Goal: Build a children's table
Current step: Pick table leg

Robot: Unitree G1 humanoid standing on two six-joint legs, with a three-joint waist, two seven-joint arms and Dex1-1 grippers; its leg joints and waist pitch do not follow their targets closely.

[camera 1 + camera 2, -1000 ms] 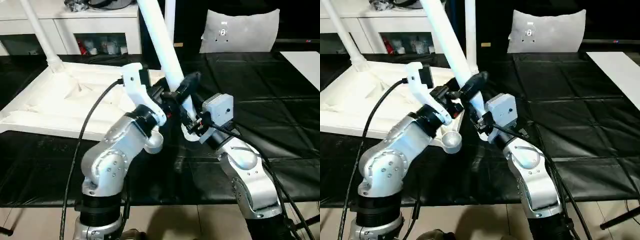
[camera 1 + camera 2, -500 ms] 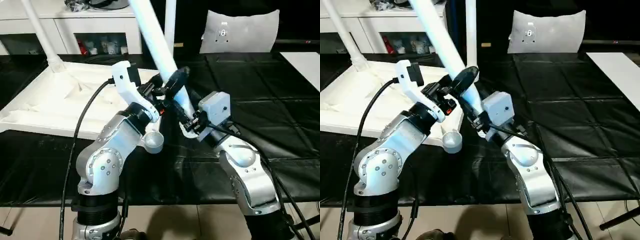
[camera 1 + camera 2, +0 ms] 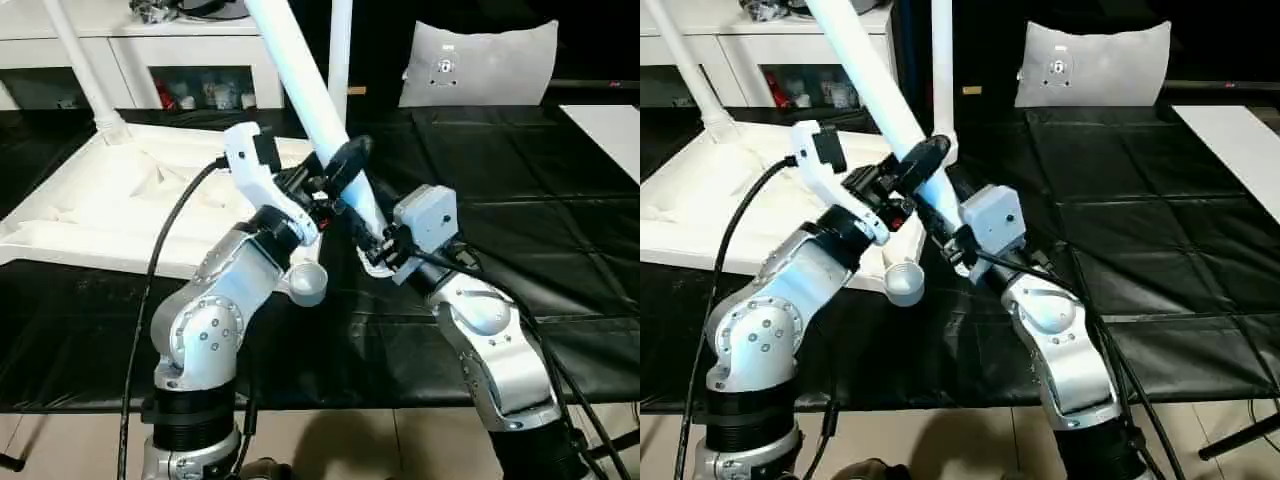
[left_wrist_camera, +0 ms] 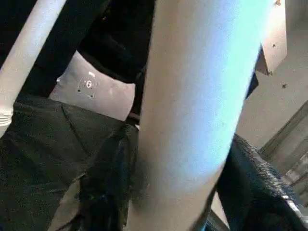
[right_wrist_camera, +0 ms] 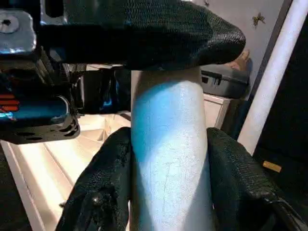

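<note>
The right gripper [image 3: 377,250] sits nearest the robot, clamped on the lower end of a white leg [image 3: 318,110]. In the right wrist view its 2 fingers [image 5: 103,192] press against either side of that leg [image 5: 168,163], the shaft rising straight up between them. The leg's threaded foot hangs just below the right gripper, above the black mat [image 3: 520,230], and from there the shaft slants up and away toward the robot's left.

Just above the right gripper, the left gripper [image 3: 335,175] straddles the same leg. One black finger [image 3: 920,160] curves over the front of the shaft, and in the left wrist view the leg [image 4: 192,106] stands between dark pads; whether they squeeze it or only bracket it I cannot tell.

Directly behind and to the left of both grippers lies the table top [image 3: 90,215], upside down on the mat, its ribbed underside facing up. Its near corner socket [image 3: 307,285] pokes out beside the left forearm, just beside the held leg's foot. At the top's far left corner 1 leg [image 3: 80,65] stands upright in its socket. A second upright leg [image 3: 340,45] rises behind the grippers.

Farther back are a white cabinet [image 3: 200,45] and a grey-white cushion [image 3: 480,60].
</note>
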